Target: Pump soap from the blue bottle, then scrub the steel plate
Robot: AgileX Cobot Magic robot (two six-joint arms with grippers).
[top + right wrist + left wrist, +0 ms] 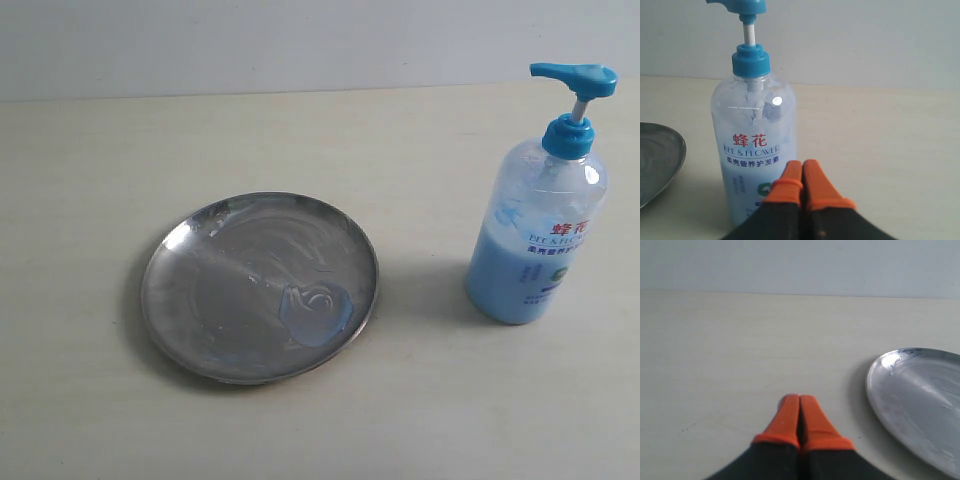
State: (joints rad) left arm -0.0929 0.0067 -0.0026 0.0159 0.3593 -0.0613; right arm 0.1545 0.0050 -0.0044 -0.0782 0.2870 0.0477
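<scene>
The steel plate (240, 255) lies flat on the table, left of centre, with swirly smears across it. A pale blue blob of soap (315, 312) sits near its right rim. The blue bottle (538, 240) stands upright to the right of the plate, pump head up and spout pointing left. Neither arm shows in the exterior view. In the left wrist view my left gripper (799, 399) is shut and empty over bare table, with the plate (920, 405) off to one side. My right gripper (802, 164) is shut and empty, just in front of the bottle (754, 145).
A pale wooden table (100, 150) carries everything, and a plain light wall (250, 40) runs along its far edge. The plate's rim (660, 165) shows at the edge of the right wrist view.
</scene>
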